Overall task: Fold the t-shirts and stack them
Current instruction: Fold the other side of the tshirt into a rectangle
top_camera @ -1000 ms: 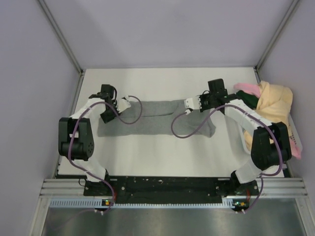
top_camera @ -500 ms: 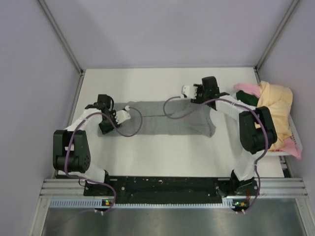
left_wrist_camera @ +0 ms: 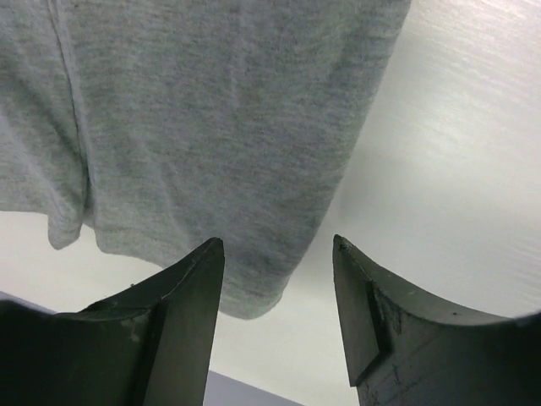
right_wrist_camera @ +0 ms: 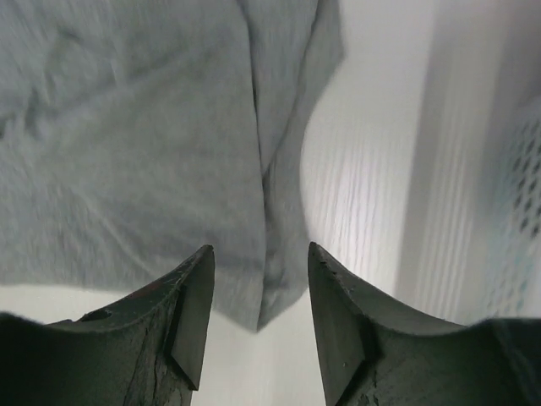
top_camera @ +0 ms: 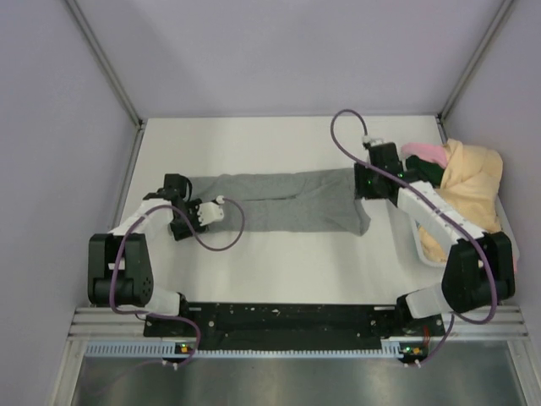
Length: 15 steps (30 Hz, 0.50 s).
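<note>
Lying flat on table [top_camera: 279, 262]: grey t-shirt [top_camera: 287, 201]; other t-shirts [top_camera: 473, 182] heaped right.

Left end effector [left_wrist_camera: 277, 254] and right end effector [right_wrist_camera: 260, 254] point downward, jaws parted; both arms extend forward, spread wide apart.

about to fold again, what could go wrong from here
The grey t-shirt has an uneven right end, a flap trailing, so the next fold may skew. The left purple cable loops beside the cloth and could snag it. The right arm sits near the shirt pile and might drag it.
</note>
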Motion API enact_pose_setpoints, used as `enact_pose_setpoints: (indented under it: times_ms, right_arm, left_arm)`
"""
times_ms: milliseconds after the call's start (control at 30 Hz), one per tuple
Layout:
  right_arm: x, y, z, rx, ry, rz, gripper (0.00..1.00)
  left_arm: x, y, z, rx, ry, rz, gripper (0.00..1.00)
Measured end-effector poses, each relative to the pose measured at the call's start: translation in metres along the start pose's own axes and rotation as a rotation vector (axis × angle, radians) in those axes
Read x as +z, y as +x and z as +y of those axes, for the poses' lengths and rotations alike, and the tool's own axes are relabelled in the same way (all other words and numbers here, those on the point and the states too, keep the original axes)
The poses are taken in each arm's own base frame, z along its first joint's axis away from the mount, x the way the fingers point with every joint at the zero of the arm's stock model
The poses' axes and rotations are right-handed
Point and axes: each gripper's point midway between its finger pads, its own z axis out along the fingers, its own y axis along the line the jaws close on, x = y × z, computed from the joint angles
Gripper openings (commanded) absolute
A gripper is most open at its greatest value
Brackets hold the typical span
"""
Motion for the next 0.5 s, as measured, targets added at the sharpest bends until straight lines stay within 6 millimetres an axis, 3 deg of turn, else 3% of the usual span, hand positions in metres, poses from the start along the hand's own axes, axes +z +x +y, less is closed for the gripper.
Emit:
enact_pose_setpoints:
  times_ms: [133,267,400,467,500]
  right_arm:
    - [-0.009,0.089,0.006,0.174,-0.016,0.178,0.46]
    - [-0.008,0.146,0.019,0.277,-0.057,0.296,0.45]
    - [-0.004,0.158,0.029,0.346,-0.098,0.311,0.35]
    - [0.0,0.155,0.031,0.365,-0.103,0.296,0.18]
    - [0.003,0.153,0.03,0.376,-0.102,0.288,0.08]
  left_arm:
    - [0.007,-0.001,0.006,0.017,-0.037,-0.014,0.46]
    - [0.015,-0.004,0.014,0.018,-0.061,-0.024,0.34]
    - [0.019,-0.004,0.015,0.019,-0.073,-0.03,0.19]
    - [0.02,-0.004,0.015,0.019,-0.08,-0.033,0.0]
    - [0.021,-0.004,0.015,0.018,-0.084,-0.033,0.0]
